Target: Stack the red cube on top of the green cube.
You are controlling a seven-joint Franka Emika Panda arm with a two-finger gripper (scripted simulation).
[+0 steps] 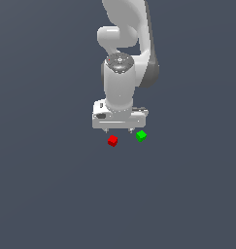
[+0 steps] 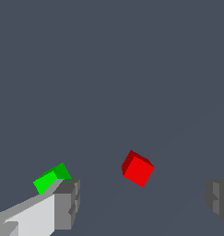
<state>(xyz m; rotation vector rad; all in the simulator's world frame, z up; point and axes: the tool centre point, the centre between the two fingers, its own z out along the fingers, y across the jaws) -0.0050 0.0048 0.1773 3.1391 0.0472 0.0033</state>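
The red cube (image 1: pixel 112 141) lies on the dark grey floor, just below the white gripper (image 1: pixel 118 131) in the exterior view. The green cube (image 1: pixel 141 135) lies close beside it, toward the exterior view's right. The gripper hangs above both cubes with its fingers spread wide and holds nothing. In the wrist view the red cube (image 2: pixel 138 168) lies on the floor between the two grey fingertips (image 2: pixel 69 203), a little off their line. The green cube (image 2: pixel 52 178) lies outside the near fingertip, partly hidden behind it.
The white arm (image 1: pixel 124 63) rises behind the gripper toward the top of the exterior view. The floor (image 1: pixel 51 194) is a plain dark grey surface with nothing else showing on it.
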